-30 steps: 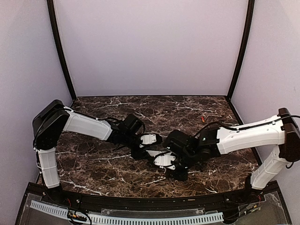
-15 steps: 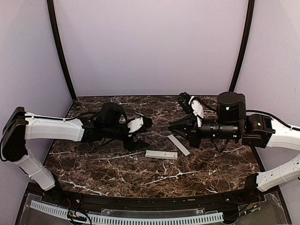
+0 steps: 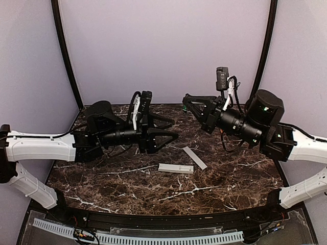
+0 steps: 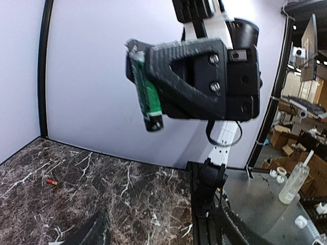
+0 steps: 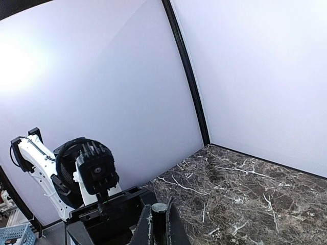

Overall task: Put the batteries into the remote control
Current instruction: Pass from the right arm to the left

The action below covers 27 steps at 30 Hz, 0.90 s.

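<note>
The remote control (image 3: 176, 168) is a white bar lying flat at the table's middle. The thinner white cover strip (image 3: 194, 157) lies slanted just right of it. My right gripper (image 3: 185, 102) is raised high above the table, pointing left. It is shut on a thin green cylinder with black ends (image 4: 148, 97), seemingly a battery, whose grey end shows between the fingers in the right wrist view (image 5: 159, 208). A small red battery (image 4: 51, 181) lies on the table near the back wall. My left gripper (image 3: 172, 128) is open and empty, raised, facing the right gripper.
The table is dark marble (image 3: 117, 178) with lilac walls on three sides. Black corner posts (image 3: 66, 56) stand at the back. The right arm's base (image 4: 209, 189) stands at the table's near edge.
Both arms have lifted off the table and away from the remote. The grippers now hang in the air facing each other. The remote and cover strip lie uncovered and still.
</note>
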Each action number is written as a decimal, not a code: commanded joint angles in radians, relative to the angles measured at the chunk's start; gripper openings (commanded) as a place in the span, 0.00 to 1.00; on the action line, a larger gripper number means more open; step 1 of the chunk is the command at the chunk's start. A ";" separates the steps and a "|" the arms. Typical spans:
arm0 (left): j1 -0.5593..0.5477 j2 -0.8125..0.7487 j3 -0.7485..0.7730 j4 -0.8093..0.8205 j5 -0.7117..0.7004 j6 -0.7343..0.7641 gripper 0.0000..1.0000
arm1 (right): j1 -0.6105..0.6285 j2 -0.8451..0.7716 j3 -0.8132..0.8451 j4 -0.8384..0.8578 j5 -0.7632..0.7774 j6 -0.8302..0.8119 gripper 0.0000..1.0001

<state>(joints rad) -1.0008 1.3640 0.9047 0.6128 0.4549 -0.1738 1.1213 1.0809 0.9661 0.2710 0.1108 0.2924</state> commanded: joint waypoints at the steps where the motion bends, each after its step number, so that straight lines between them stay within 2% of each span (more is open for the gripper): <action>1: 0.004 0.024 0.077 0.061 -0.037 -0.181 0.64 | 0.015 0.016 -0.007 0.099 0.019 0.023 0.00; 2: -0.003 0.028 0.084 0.064 -0.034 -0.191 0.61 | 0.016 0.019 -0.007 0.097 0.021 0.022 0.00; 9: -0.036 0.072 0.176 0.010 -0.070 -0.168 0.55 | 0.030 0.019 -0.015 0.103 0.020 0.017 0.00; 18: -0.038 0.108 0.238 -0.005 -0.069 -0.155 0.27 | 0.040 0.009 -0.031 0.111 0.018 0.013 0.00; 23: -0.038 0.117 0.250 -0.013 -0.063 -0.147 0.05 | 0.040 0.004 -0.042 0.118 0.013 0.013 0.00; 25: -0.038 0.117 0.250 -0.014 -0.060 -0.141 0.00 | 0.041 0.002 -0.048 0.113 0.012 0.009 0.00; 27: -0.038 0.112 0.246 -0.014 -0.064 -0.134 0.00 | 0.043 -0.004 -0.053 0.104 0.013 0.008 0.00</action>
<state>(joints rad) -1.0363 1.4811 1.1297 0.6025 0.3878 -0.3294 1.1519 1.0920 0.9363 0.3550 0.1310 0.2943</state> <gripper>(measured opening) 0.077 0.034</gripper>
